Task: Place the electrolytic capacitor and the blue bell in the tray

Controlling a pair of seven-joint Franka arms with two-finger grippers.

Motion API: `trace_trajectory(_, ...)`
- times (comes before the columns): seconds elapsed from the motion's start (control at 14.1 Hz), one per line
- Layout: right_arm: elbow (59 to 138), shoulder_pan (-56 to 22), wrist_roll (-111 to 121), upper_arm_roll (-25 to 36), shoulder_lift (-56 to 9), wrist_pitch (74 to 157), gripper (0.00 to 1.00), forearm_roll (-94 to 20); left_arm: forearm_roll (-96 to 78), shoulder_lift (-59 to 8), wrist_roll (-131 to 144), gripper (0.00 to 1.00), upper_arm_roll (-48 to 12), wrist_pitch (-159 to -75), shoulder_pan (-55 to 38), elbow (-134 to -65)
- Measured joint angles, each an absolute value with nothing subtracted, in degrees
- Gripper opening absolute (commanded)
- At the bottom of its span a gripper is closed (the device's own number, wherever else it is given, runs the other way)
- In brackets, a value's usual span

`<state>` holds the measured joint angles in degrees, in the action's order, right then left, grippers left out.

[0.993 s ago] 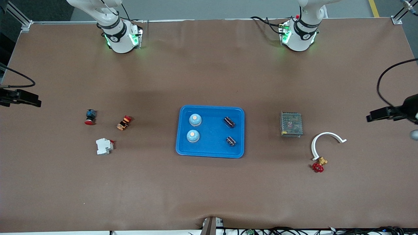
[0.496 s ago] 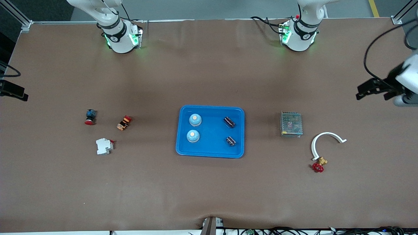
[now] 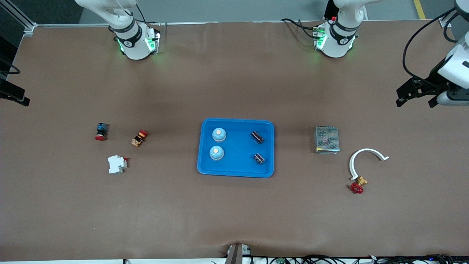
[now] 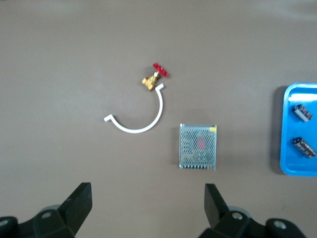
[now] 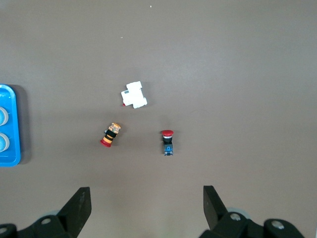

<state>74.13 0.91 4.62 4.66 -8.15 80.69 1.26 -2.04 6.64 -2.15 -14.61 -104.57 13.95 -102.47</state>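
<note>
The bright blue tray (image 3: 238, 147) lies mid-table. In it stand two blue bells (image 3: 219, 135) (image 3: 216, 153) and lie two dark electrolytic capacitors (image 3: 257, 137) (image 3: 259, 158). My left gripper (image 3: 417, 97) hangs open and empty over bare table at the left arm's end; in the left wrist view it (image 4: 147, 203) holds nothing, and the tray's rim (image 4: 290, 129) and both capacitors (image 4: 302, 112) (image 4: 305, 147) show. My right gripper (image 3: 14, 96) hangs over the table's edge at the right arm's end; in the right wrist view it (image 5: 146, 204) is open and empty, and the tray's rim (image 5: 16, 124) shows.
A grey mesh box (image 3: 326, 139), a white arc piece (image 3: 361, 156) and a brass valve with a red handle (image 3: 358, 185) lie toward the left arm's end. A red-capped blue button (image 3: 101, 131), an orange-black button (image 3: 139, 138) and a white breaker (image 3: 117, 164) lie toward the right arm's end.
Both grippers have drawn away from the front camera along the table's ends, staying open and empty. The things in the tray and on the table have not moved.
</note>
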Motion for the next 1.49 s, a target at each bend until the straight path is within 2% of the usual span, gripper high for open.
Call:
trace_trajectory(0.21, 78.64, 0.77, 3.83, 4.5, -5.47, 82.66, 1.0, 1.21, -2.19, 5.4, -1.88, 1.0, -16.0, -104.55, 13.05, -98.72)
trace_trajectory(0.35, 79.58, 0.48, 2.8, 4.34, -4.55, 82.77, 1.0, 1.19, -2.2, 3.92, -0.15, 1.0, -14.29, -104.48, 9.07, -96.55)
trace_trajectory(0.57, 80.11, 0.29, 2.36, 4.07, -4.25, 83.2, 1.0, 1.18, -2.19, 2.73, 1.81, 1.0, -2.12, -104.01, -4.27, -95.15)
trace_trajectory(0.71, 80.35, 0.27, 2.33, 4.03, -4.25, 83.95, 1.0, 1.16, -2.19, 2.73, 1.96, 1.0, 3.92, -103.64, -8.76, -94.66)
trace_trajectory(1.49, 80.46, -0.2, 2.2, 3.52, -3.08, 89.81, 1.0, -0.99, -2.19, 2.73, 3.97, 1.0, 2.6, -102.07, -6.58, -92.08)
